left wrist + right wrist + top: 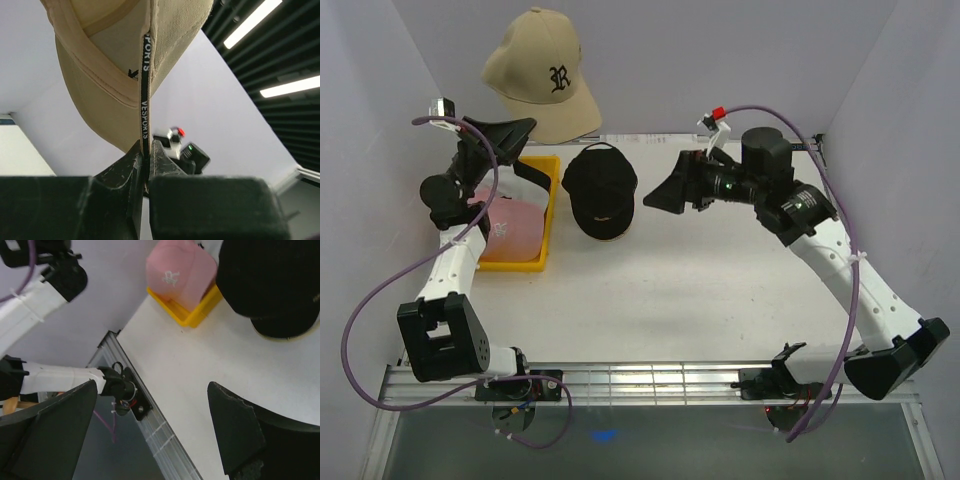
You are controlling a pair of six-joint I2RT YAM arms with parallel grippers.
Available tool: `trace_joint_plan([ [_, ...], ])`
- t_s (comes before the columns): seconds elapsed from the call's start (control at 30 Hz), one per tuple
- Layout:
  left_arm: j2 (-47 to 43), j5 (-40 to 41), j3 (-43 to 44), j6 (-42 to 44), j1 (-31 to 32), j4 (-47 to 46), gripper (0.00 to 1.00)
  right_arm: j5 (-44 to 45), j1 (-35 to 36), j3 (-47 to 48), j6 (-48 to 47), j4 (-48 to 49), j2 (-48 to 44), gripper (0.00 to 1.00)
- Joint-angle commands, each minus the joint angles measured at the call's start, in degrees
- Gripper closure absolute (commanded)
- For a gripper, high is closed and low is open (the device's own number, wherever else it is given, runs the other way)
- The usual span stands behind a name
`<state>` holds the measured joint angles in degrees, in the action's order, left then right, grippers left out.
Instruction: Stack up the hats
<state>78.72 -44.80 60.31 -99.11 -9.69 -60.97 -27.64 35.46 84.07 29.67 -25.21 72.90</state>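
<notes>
Three caps, left to right. My left gripper point(146, 157) is pinched narrow on the black inner tape of the tan cap point(542, 75), holding it raised beyond the table's point(700, 290) far edge, black "R" on the front. Nearer, a pink cap point(515, 215) fills the yellow tray point(510, 265). A black cap point(600, 188) lies just beside the tray. My right gripper point(660, 195) gapes wide beside it, empty.
</notes>
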Motion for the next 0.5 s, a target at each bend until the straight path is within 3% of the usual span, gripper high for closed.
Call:
trace_joint_plan([
  [0.0,0.55,-5.64,-1.51,-12.92,-0.15,-18.2,1.0,-11.02,-3.9,6.44,6.86,9.54,4.16,0.03],
  [0.13,2.14,-7.49,-2.04,-19.71,0.38,-25.51,1.0,-19.19,-6.28,4.62,17.23,26.84,7.6,0.0],
  [0.17,2.14,-8.98,-1.96,-20.15,0.38,-25.86,1.0,-21.38,-6.89,2.69,23.53,31.58,9.08,0.0],
  [0.23,2.23,-9.96,-2.04,-21.12,0.38,-25.87,1.0,-22.72,-7.07,1.19,29.45,44.95,11.54,0.04],
  [0.3,2.4,-10.75,-2.04,-22.09,0.38,-27.09,1.0,-23.16,-7.07,1.7,33.95,50.5,13.57,0.04],
  [0.47,2.76,-11.54,-1.87,-23.94,0.64,-28.59,1.0,-22.11,-7.08,4.6,35.1,51.32,18.4,0.05],
])
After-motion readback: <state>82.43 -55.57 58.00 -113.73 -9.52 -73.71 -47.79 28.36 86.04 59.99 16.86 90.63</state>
